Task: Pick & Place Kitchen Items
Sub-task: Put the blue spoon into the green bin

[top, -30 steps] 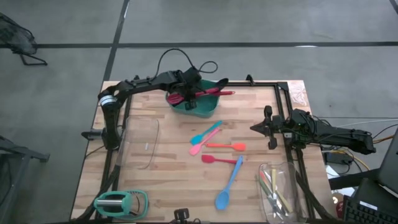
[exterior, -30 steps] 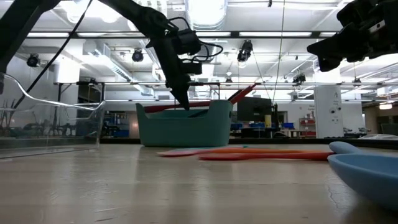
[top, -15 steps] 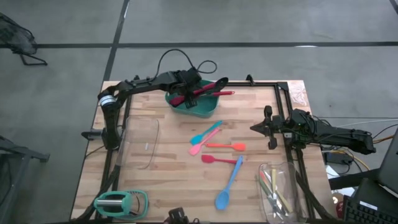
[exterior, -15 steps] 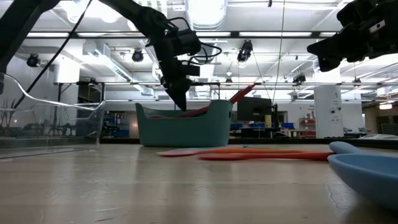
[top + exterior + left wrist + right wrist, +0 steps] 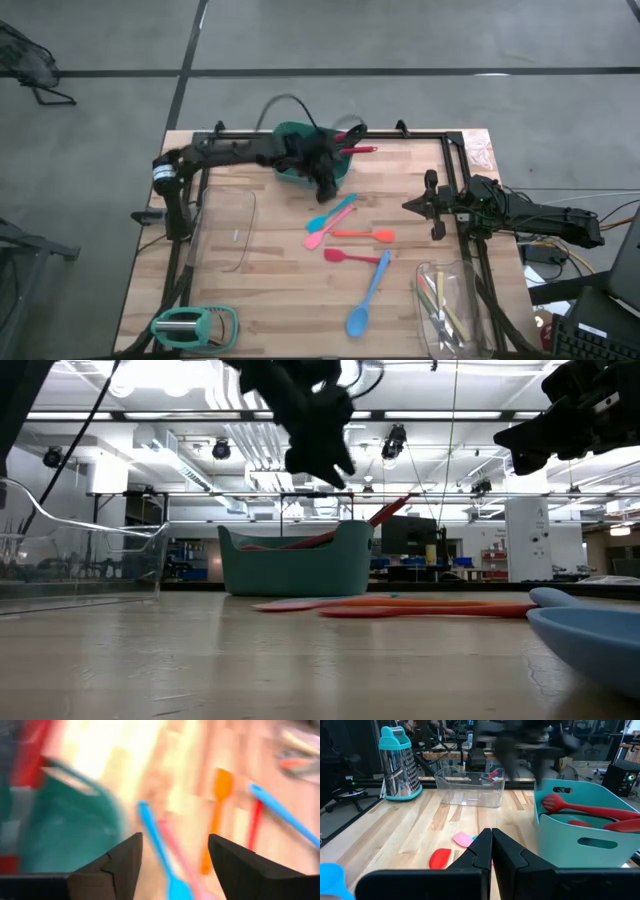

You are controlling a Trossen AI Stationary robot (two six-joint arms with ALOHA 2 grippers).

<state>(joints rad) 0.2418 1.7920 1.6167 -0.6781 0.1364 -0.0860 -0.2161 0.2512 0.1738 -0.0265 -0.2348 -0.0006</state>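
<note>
- No brand, label or writing can be read on any of the things.
- Five slim utensils lie loose on the wooden table (image 5: 260, 290), near its middle.
- The teal spoon (image 5: 332, 213) and the pink spatula (image 5: 322, 230) lie side by side on a slant, their heads toward the front-left.
- The orange spatula (image 5: 364, 234) lies crosswise, head to the right, just beside the pink one.
- The red spatula (image 5: 350, 257) lies crosswise too, head to the left, below the orange one.
- The long blue spoon (image 5: 368, 295) slants toward the front edge, its bowl nearest that edge.
- More red utensils (image 5: 580, 810) rest inside the green tub (image 5: 290, 135) at the table's back, with one red handle (image 5: 362, 149) sticking out over its right rim.
- The left gripper (image 5: 326, 186) hangs at the tub's front edge, above the teal spoon's handle end; its fingers (image 5: 112, 865) are spread apart and hold nothing.
- The right gripper (image 5: 432, 205) waits at the right side of the table, well apart from the utensils; its fingers (image 5: 480, 847) are pressed together, empty.
- A clear glass tray (image 5: 225, 228) sits at the left, another (image 5: 450, 300) at the front right holding thin sticks.
- A teal grater (image 5: 195, 325) lies at the front-left corner.
</note>
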